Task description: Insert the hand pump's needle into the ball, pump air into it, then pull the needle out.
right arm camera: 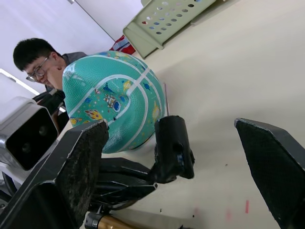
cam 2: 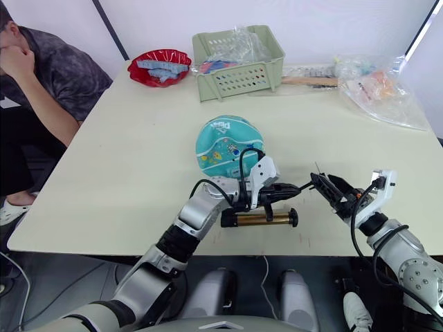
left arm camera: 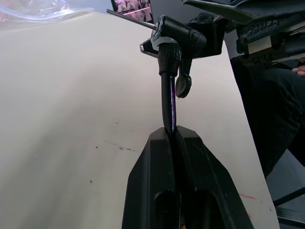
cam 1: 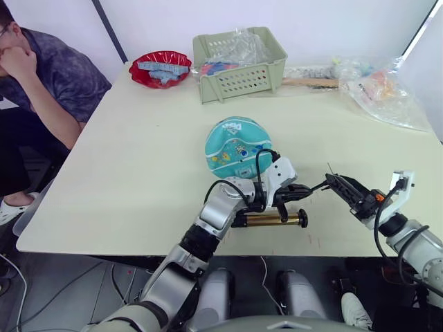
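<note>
Left gripper (cam 1: 299, 188) clamps hand pump (cam 1: 271, 220) hose near needle (left arm camera: 131, 18); right gripper (cam 1: 345, 188) spread open beside it; ball (cam 1: 237, 147) on desk (cam 1: 138, 166) behind.

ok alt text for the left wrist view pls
The left gripper is shut on the thin black hose, which rises to a black fitting with the needle sticking out sideways. Beneath lies the pale table.

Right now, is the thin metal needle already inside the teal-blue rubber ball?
No, the thin metal needle points over bare table, away from the teal-blue rubber ball, while the left tool pinches the black hose.
</note>
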Robot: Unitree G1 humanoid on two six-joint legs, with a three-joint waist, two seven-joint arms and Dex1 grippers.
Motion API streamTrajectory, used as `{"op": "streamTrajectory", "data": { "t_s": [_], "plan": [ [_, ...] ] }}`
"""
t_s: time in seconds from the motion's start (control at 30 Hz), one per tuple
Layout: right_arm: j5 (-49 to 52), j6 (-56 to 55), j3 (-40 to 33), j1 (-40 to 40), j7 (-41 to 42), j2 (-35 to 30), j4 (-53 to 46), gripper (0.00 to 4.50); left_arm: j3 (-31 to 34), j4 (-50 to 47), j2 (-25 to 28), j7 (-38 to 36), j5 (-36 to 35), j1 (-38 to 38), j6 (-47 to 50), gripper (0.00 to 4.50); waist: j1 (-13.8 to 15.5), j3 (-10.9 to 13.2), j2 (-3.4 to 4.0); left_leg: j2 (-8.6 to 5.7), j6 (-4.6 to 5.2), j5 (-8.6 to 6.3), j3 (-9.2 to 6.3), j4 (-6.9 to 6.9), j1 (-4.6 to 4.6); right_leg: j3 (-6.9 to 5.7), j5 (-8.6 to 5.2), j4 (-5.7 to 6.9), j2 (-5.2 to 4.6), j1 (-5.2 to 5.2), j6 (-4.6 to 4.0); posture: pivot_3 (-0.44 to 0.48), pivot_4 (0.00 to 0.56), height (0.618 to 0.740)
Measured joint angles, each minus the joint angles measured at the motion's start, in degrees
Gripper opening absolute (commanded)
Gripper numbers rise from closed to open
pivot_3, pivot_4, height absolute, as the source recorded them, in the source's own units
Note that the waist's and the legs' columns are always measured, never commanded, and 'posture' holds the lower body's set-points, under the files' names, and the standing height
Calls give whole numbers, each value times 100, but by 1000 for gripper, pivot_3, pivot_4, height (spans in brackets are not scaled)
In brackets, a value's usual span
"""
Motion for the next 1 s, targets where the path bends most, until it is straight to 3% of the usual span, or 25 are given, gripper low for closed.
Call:
{"op": "streamTrajectory", "data": {
  "t_s": [0.1, 0.13, 0.2, 0.23, 0.63, 0.67, 0.7, 0.73, 0.9, 1.0],
  "plan": [
    [-31, 0, 30, 2, 53, -17, 0, 2463, 1, 0, -23, 5, -5, 0, 0, 0, 0, 0, 0, 0, 0, 0, 0, 0, 0, 0, 0, 0, 0, 0, 0, 0, 150, 740],
    [-39, 0, 40, 11, 86, -18, 0, 1736, 1, 0, -24, 4, -5, 0, 0, 0, 0, 0, 0, 0, 0, 0, 0, 0, 0, 0, 0, 0, 0, 0, 0, 0, 150, 740],
    [-53, 0, 66, 24, 95, -17, 0, 799, 2, 0, -24, 4, -4, 0, 0, 0, -1, 0, 0, 0, 0, 0, 0, 0, 0, 0, 0, 0, 0, 0, 0, 0, 150, 740],
    [-55, 0, 67, 24, 95, -17, 0, 514, 2, 1, -23, 4, -4, 0, 0, 0, -1, 0, 0, 0, 0, 0, 0, 0, 0, 0, 0, 0, 0, 0, 0, 0, 150, 740],
    [-183, -91, 109, 23, 149, 14, -1, 373, 3, 4, -18, 3, -1, 4, -13, 0, -1, 0, 0, 0, 0, 0, 0, 0, 0, 0, 0, 0, 0, 0, 0, 0, 150, 740],
    [-227, -104, 121, 23, 187, 10, -6, 373, 5, 4, -16, 14, 0, 14, -23, 688, -1, 0, 0, 0, 0, 0, 0, 0, 0, 0, 0, 0, 0, 0, 0, 0, 150, 740],
    [-240, -108, 124, 23, 199, 10, -8, 373, 7, 4, -16, 19, 0, 19, -27, 702, -1, 0, 0, 0, 0, 0, -1, 0, 0, 0, 0, 0, 0, 0, 0, 0, 150, 740],
    [-318, -128, 170, 25, 264, -9, -30, 373, 19, 4, -16, 48, -1, 27, -69, 995, -1, 0, 0, 0, 0, 0, -1, 0, -1, -1, 0, 0, 0, -1, 0, 0, 150, 740],
    [-517, -205, 216, 27, 359, -65, -65, 373, 164, 4, 13, 52, -22, 26, -109, 3315, 0, 0, 0, 0, 0, 0, -1, 0, -1, -1, 0, 0, 0, -1, 0, 0, 150, 740],
    [-611, -212, 217, 26, 389, -127, -65, 373, 281, -34, 46, 35, -161, 11, -10, 4475, -1, 0, 0, 0, 0, 0, -1, 0, -1, -1, 0, 0, 0, -1, 0, 0, 150, 740]
  ]
}}
